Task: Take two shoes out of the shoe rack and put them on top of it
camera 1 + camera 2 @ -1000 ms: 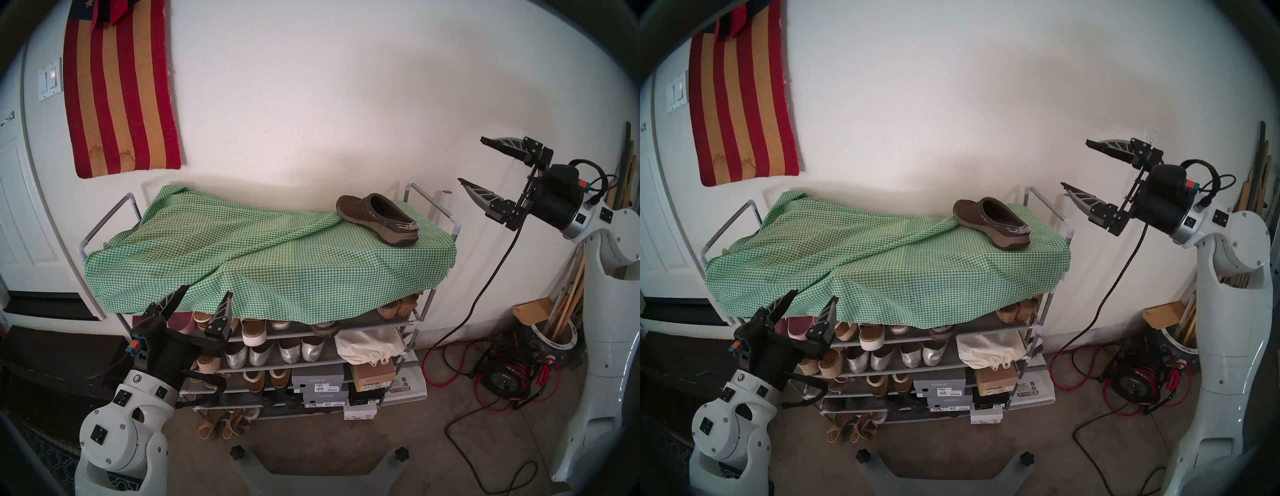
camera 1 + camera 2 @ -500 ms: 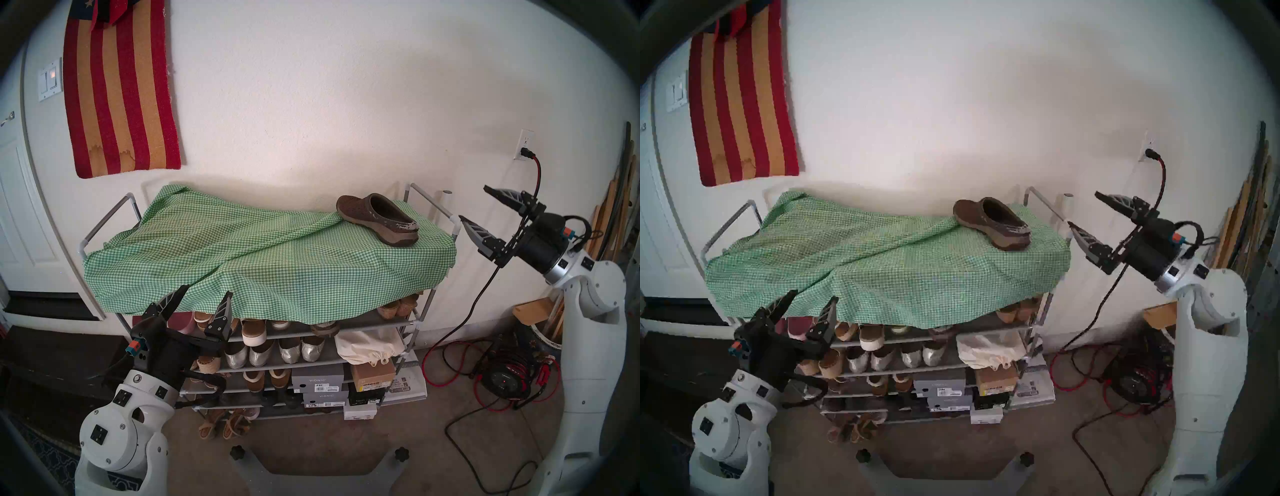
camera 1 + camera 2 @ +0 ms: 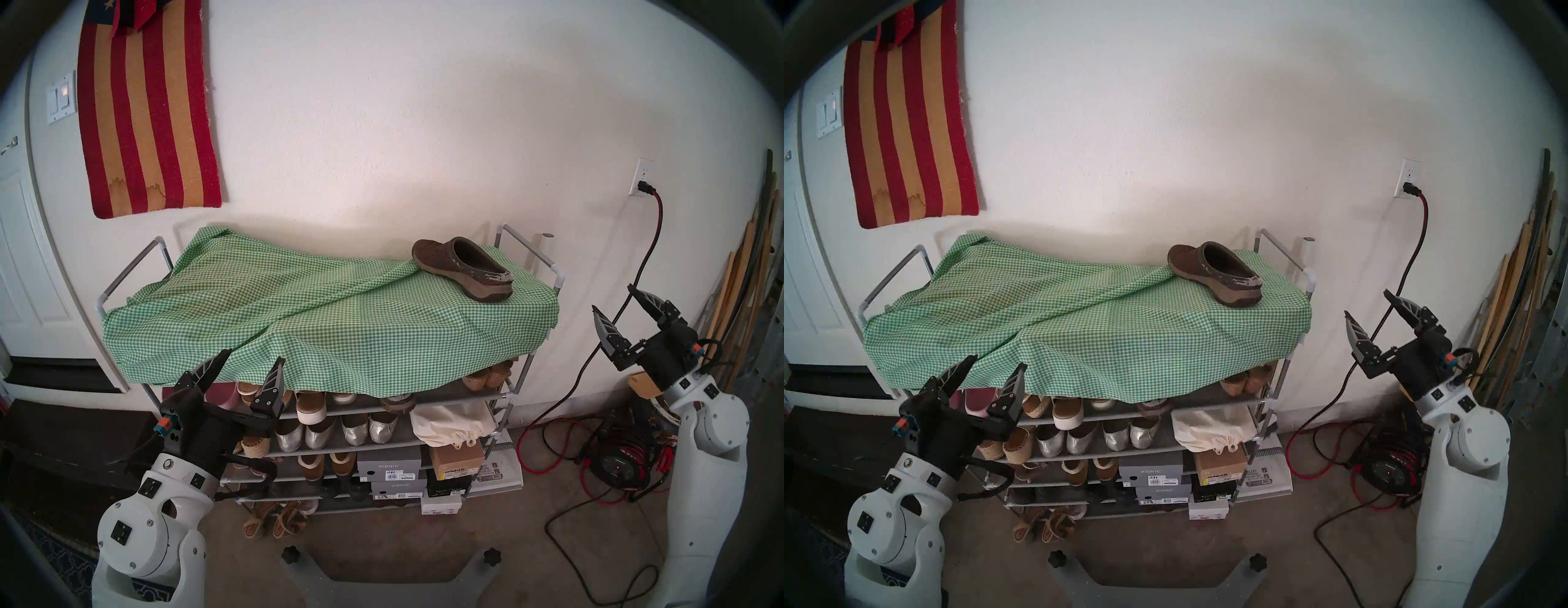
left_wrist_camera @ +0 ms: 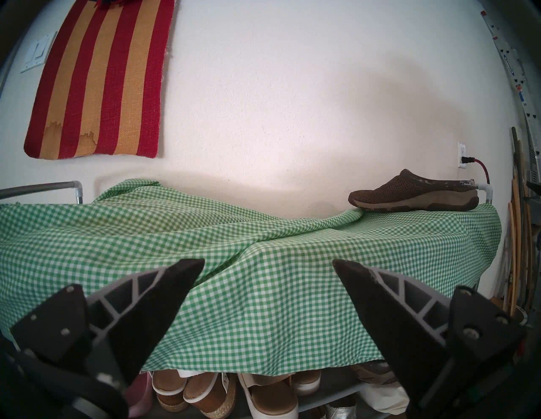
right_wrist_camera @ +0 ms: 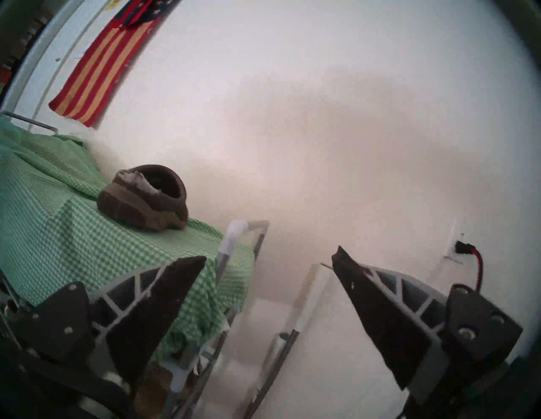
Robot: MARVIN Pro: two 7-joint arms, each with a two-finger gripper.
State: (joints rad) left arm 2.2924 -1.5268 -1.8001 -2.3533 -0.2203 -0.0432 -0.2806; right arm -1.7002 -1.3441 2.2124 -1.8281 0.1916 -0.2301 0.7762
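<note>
With one brown clog (image 3: 463, 268) set on the rack (image 3: 513, 395) top's right end, second still due — both grippers, left (image 3: 250, 361) and right (image 3: 611, 299), spread wide and empty. Advised: reach under the checked cloth (image 3: 297, 314) without snagging — grip mid-shoe.

You have one brown clog (image 3: 462, 268) on top of the shoe rack (image 3: 526, 382), at its right end, and one green gingham cloth (image 3: 297, 314) draped over that top. Inside the rack you can count four silver flats (image 3: 335, 431) in a row, two grey Vionic boxes (image 3: 389, 465) stacked below them, and one cream cloth bag (image 3: 454, 424) to the flats' right. Two grippers show: the left gripper (image 3: 250, 365) at the rack's front left, the right gripper (image 3: 615, 305) beyond its right end, both spread wide and holding nothing
</note>
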